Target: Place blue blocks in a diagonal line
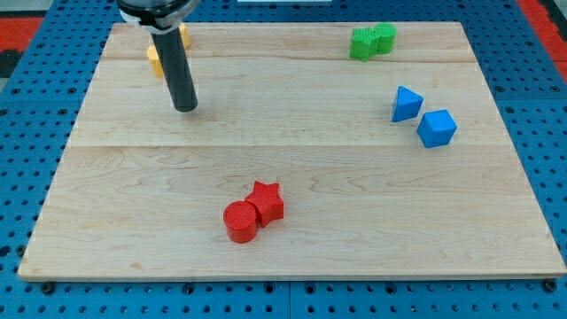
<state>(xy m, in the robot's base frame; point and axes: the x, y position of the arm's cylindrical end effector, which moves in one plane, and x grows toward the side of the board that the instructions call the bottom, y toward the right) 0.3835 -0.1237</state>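
Observation:
Two blue blocks lie at the view's right: a blue triangular block (406, 104) and, just below and right of it, a blue cube-like block (436, 128). They sit close together, slanting down to the right. My tip (186, 108) rests on the wooden board (283, 257) at the upper left, far to the left of both blue blocks and touching no block.
Two green blocks (371, 41) sit together at the top right. Two yellow blocks lie at the top left, partly hidden behind my rod. A red cylinder (240, 221) and a red star (266, 201) touch near the bottom centre.

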